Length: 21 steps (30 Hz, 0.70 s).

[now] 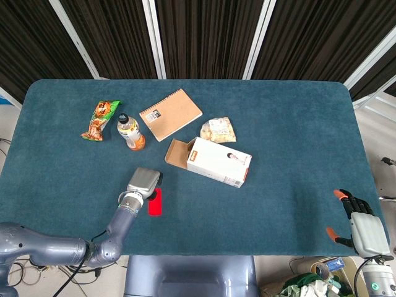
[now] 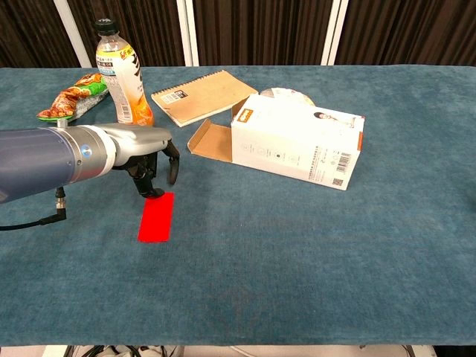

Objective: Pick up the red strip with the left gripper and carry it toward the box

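Note:
The red strip (image 1: 155,202) (image 2: 157,216) lies flat on the blue table near the front left. My left hand (image 1: 143,184) (image 2: 149,160) hovers over the strip's far end with its fingers pointing down. One fingertip (image 2: 155,193) touches that end, and the hand holds nothing. The white box (image 1: 219,162) (image 2: 297,141) lies on its side to the right, its open flap (image 2: 208,140) facing the left hand. At the table's front right corner my right hand (image 1: 362,226) hovers with its fingers spread and empty; it shows only in the head view.
A spiral notebook (image 1: 171,114) (image 2: 201,97), an orange drink bottle (image 1: 130,132) (image 2: 123,74) and a snack packet (image 1: 101,119) (image 2: 74,97) sit behind the left hand. A clear bag of food (image 1: 218,130) (image 2: 286,94) lies just behind the box.

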Available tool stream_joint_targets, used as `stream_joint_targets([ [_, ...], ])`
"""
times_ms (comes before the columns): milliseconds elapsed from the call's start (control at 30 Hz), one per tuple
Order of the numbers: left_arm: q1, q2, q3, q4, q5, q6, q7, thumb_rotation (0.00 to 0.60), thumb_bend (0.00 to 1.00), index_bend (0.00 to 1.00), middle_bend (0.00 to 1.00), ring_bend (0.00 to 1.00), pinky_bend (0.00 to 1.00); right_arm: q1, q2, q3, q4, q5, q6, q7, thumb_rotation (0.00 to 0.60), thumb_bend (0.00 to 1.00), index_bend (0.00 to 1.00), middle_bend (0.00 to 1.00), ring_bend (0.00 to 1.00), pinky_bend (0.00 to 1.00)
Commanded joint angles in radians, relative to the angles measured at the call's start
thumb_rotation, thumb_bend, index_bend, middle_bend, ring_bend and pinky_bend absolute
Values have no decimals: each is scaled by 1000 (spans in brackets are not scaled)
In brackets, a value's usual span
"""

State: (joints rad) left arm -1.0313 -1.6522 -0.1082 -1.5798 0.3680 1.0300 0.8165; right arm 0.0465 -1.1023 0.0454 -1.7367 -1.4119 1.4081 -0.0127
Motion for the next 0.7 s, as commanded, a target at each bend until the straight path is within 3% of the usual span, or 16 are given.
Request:
stream_joint_targets([
  [33, 2, -2, 2, 3, 1, -2, -2, 600, 387, 410, 988, 917, 881, 0, 0, 0, 1, -2, 0, 0, 600, 158, 147, 90, 147, 120],
  [700, 17, -9, 2, 19, 36, -7, -27, 600, 387, 436, 989, 922, 881, -2, 1, -1, -1, -4, 5, 0, 600, 158, 147, 90, 147, 120],
])
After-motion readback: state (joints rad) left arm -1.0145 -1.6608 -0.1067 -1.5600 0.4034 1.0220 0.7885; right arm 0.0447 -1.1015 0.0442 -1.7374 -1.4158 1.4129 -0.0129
